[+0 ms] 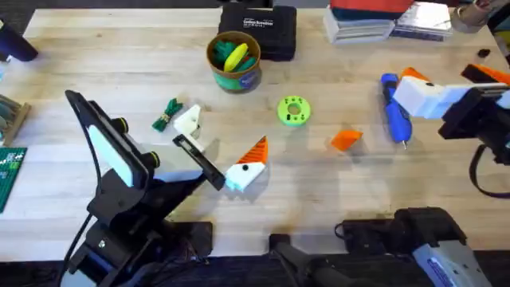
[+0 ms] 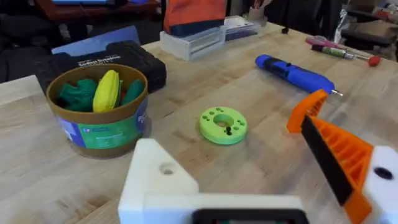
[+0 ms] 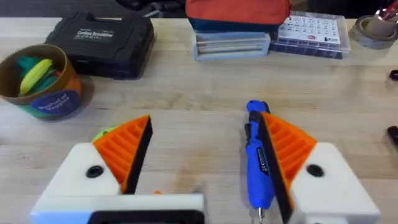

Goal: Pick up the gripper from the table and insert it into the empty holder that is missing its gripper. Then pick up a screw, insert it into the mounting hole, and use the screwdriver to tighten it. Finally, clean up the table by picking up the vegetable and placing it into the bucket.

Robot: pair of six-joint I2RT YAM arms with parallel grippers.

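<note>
The loose orange wedge gripper [image 1: 345, 139] [image 2: 306, 107] lies on the table [image 1: 335, 199] right of centre. My left gripper [image 1: 223, 135] [image 2: 249, 168] is open beside it; one side is the bare white holder [image 1: 189, 119] [image 2: 158, 177], the other carries an orange finger [image 1: 255, 150] [image 2: 342, 155]. The blue screwdriver [image 1: 394, 110] [image 2: 295, 71] [image 3: 258, 162] lies at the right. My right gripper [image 1: 448, 78] [image 3: 205, 124] hovers open over it, holding nothing. The green vegetable [image 1: 167, 114] lies left of the holder. The bucket [image 1: 234, 60] [image 2: 99, 112] [image 3: 40, 81] stands at the back.
A bright green ring disc [image 1: 292, 111] [image 2: 222, 124] sits mid-table with a small dark piece on it. A black case [image 1: 259, 28] stands behind the bucket. Stacked boxes [image 1: 362, 24] fill the back right. A green circuit board [image 1: 9, 175] lies at the left edge.
</note>
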